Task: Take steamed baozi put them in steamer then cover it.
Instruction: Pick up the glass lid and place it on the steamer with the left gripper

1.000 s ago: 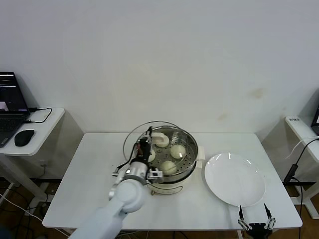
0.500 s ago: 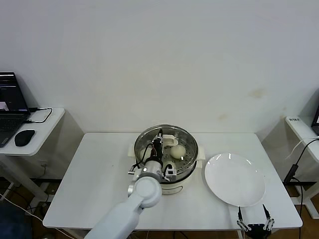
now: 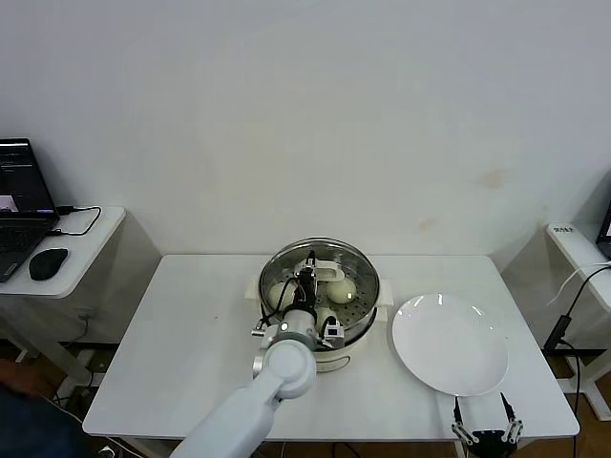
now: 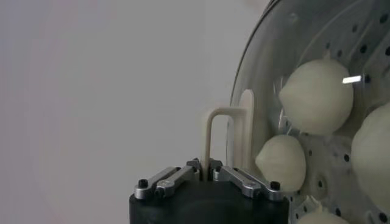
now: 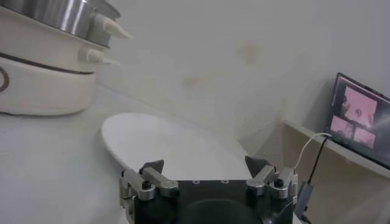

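Since a second ago the cover [image 3: 320, 280] has swung from tilted off the left rim to sit over the steamer [image 3: 358, 329] and its baozi [image 3: 341, 289]. The left end effector [image 3: 307, 272] is clamped on its handle; letting go off-centre could leave it askew. The right end effector [image 3: 487, 434] waits wide apart, empty, at the desk [image 3: 172, 334] edge.

Shiny perforated steel is seen in the steamer [image 3: 358, 315]; its cover [image 4: 268, 79] is clear glass (cream handle, matt). Beside it, the plate [image 3: 449, 343] appears glossy.
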